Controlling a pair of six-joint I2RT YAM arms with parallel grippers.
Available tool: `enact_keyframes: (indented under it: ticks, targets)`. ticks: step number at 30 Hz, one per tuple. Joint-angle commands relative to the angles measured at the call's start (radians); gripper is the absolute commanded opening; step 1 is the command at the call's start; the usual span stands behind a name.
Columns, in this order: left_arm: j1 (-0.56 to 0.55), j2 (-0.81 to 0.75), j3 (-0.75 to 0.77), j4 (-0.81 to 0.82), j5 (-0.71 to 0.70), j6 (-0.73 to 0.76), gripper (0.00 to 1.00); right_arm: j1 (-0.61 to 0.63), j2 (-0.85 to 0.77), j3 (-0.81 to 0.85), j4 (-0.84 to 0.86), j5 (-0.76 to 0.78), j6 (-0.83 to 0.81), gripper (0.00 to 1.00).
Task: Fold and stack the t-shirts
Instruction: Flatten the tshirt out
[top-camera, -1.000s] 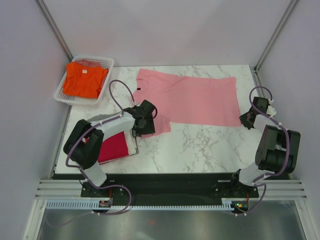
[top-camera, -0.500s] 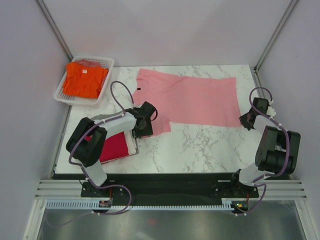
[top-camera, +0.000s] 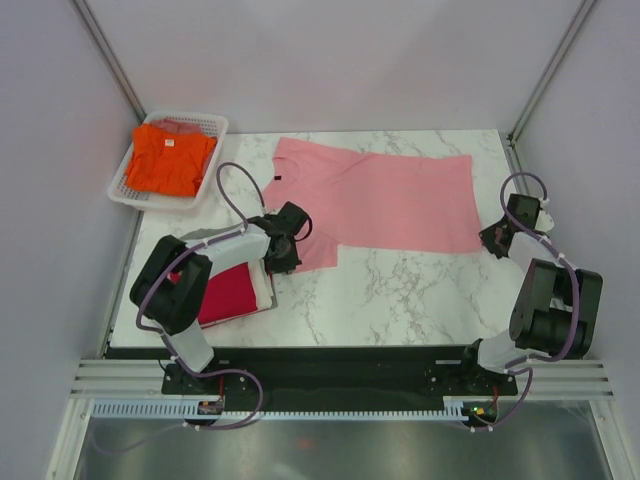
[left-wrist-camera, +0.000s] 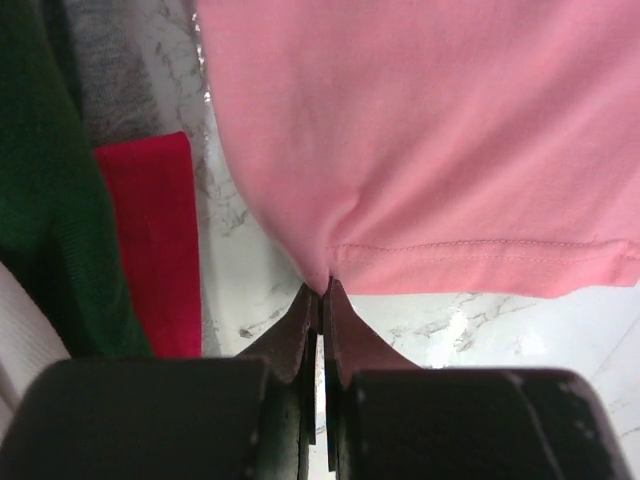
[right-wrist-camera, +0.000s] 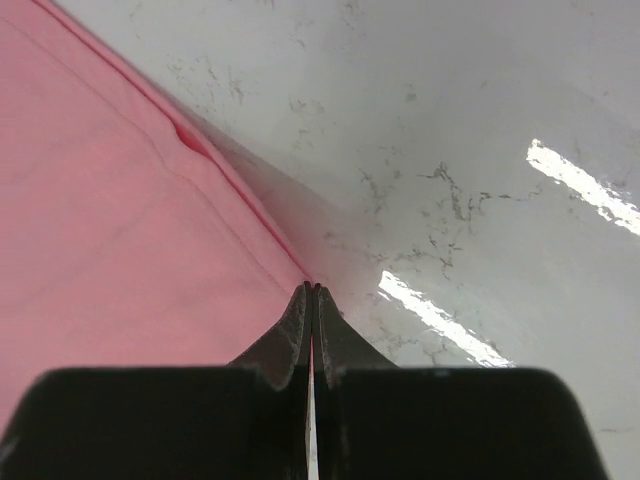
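Pinched shut on pink tee (top-camera: 385, 200) with left gripper (left-wrist-camera: 322, 288) at sleeve, right gripper (right-wrist-camera: 312, 290) at hem corner; flat mid-table, unfolded; red tee (top-camera: 228, 293) folded near-left; orange tee (top-camera: 168, 160) waiting in basket (top-camera: 165, 204).

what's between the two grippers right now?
The pink t-shirt, spread flat on the marble table; the left gripper and right gripper each pinch an edge of it. Top view shows it.

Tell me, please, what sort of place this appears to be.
Probably a robot test booth, not a home: plain walls on metal posts enclose a marble-pattern table, with two arms bolted to a rail at its near edge.
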Motion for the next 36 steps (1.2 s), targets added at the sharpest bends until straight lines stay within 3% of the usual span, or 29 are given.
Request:
enact_keyframes:
  ticks: [1, 6, 15, 22, 27, 31, 36]
  targets:
    - [-0.004, -0.055, 0.085, 0.013, 0.024, 0.044, 0.02, -0.006, -0.069, 0.019, 0.0, -0.023, -0.019, 0.0]
    - [0.012, -0.055, 0.257, -0.073, 0.014, 0.101, 0.02, 0.006, -0.069, 0.073, -0.013, -0.098, -0.042, 0.0]
    - [0.196, 0.052, 0.719, -0.217, 0.09, 0.161, 0.02, 0.066, 0.041, 0.338, -0.115, -0.176, -0.045, 0.0]
    - [0.318, 0.115, 1.125, -0.274, 0.166, 0.15, 0.02, 0.065, 0.09, 0.678, -0.212, -0.239, -0.017, 0.0]
    - [0.332, 0.129, 1.385, -0.251, 0.284, 0.163, 0.02, 0.055, 0.057, 0.875, -0.241, -0.301, 0.017, 0.0]
    - [0.32, -0.025, 1.367, -0.141, 0.295, 0.202, 0.02, 0.023, -0.061, 0.94, -0.241, -0.304, -0.003, 0.0]
    - [0.283, -0.294, 1.152, 0.046, 0.297, 0.23, 0.02, 0.011, -0.291, 0.912, -0.237, -0.206, -0.077, 0.0]
